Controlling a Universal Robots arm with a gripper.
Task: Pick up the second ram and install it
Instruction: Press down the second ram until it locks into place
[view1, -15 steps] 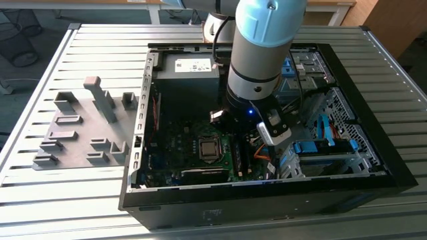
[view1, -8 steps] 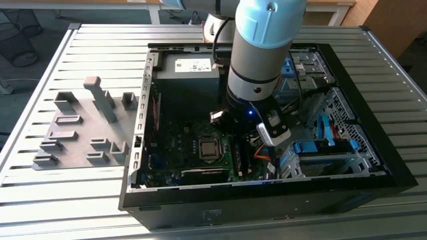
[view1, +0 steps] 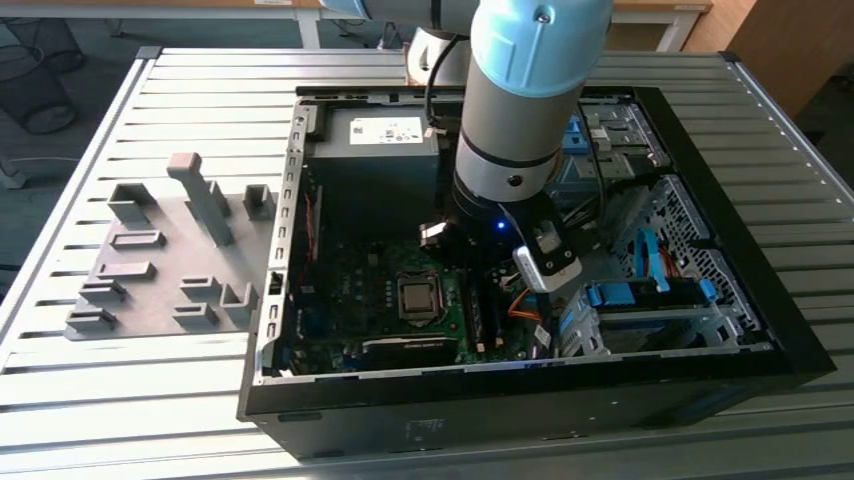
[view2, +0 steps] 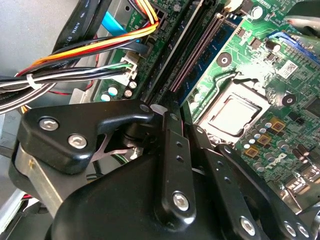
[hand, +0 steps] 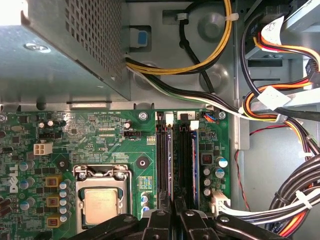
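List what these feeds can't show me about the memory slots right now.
- First wrist view: the gripper covers the memory slots' near end, hiding its latches.
- Second wrist view: the gripper's black body blocks that same end.
- Exterior view: the arm stands in front of the slots.

End effector (view2: 167, 112), black linkage with silver screws, fills lower half of frame, tips at the memory slots (view2: 192, 47). Slots run diagonally toward top centre. Bare processor (view2: 235, 114) in its socket at right centre. Orange, yellow, black cable bundle (view2: 85, 50) upper left.
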